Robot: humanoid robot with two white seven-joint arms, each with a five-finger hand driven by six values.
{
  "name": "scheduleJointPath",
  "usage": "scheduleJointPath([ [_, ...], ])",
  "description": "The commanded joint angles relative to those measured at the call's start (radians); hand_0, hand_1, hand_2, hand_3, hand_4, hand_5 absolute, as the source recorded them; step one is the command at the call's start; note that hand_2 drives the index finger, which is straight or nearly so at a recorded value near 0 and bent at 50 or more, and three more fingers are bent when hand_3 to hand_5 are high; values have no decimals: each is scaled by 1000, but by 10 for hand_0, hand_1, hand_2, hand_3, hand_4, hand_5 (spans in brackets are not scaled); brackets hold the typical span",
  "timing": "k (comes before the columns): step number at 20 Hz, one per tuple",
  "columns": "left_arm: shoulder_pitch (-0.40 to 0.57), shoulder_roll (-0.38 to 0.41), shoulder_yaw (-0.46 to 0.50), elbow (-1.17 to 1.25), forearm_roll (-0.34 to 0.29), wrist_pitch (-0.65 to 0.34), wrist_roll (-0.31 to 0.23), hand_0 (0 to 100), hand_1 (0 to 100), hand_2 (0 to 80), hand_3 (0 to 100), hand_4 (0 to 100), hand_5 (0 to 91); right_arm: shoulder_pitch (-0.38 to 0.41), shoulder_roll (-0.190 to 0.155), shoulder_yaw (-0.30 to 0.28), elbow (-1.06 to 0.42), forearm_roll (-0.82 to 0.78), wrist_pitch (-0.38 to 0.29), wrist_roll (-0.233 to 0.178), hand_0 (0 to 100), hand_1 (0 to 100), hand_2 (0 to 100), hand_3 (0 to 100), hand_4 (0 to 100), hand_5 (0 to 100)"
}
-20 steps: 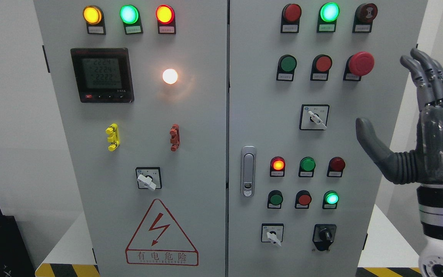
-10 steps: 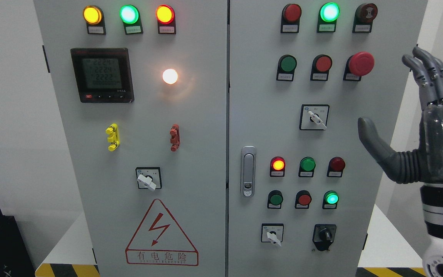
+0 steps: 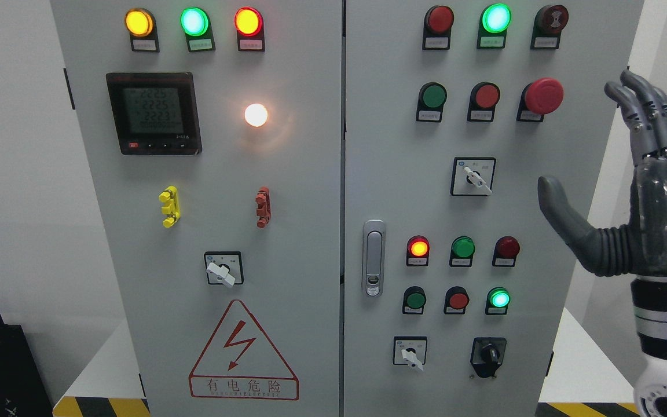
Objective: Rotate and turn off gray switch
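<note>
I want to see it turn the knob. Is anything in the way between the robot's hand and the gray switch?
Nothing visible is. The right hand is open beside the cabinet, and only bare panel lies between it and the gray switch.

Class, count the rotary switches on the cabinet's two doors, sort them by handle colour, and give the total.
Gray-handled rotary switches: 3
Black-handled rotary switch: 1
Total: 4

gray switch [image 3: 473, 176] | right door, middle | white lever tilted lower-right
</note>
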Motion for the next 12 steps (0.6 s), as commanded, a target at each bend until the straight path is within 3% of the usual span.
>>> scheduleJointPath([
  [1,0,0,-2,14,0,1,2,120,389,0,0,0,0,12,-10,8,0,-3,0,-3,266,341,49,529,451,513],
  [5,0,0,-2,14,0,1,2,120,389,0,0,0,0,29,25,24,0,1,26,-3,279,364,129,581,577,724],
  [9,0,0,-2,14,0,1,0,120,389,0,0,0,0,53,25,43,0,3,52,-4,308,361,192,628,701,916],
  [12,0,0,-2,14,0,1,2,120,389,0,0,0,0,72,28,81,0,3,106,-9,296,361,261,719,786,991],
])
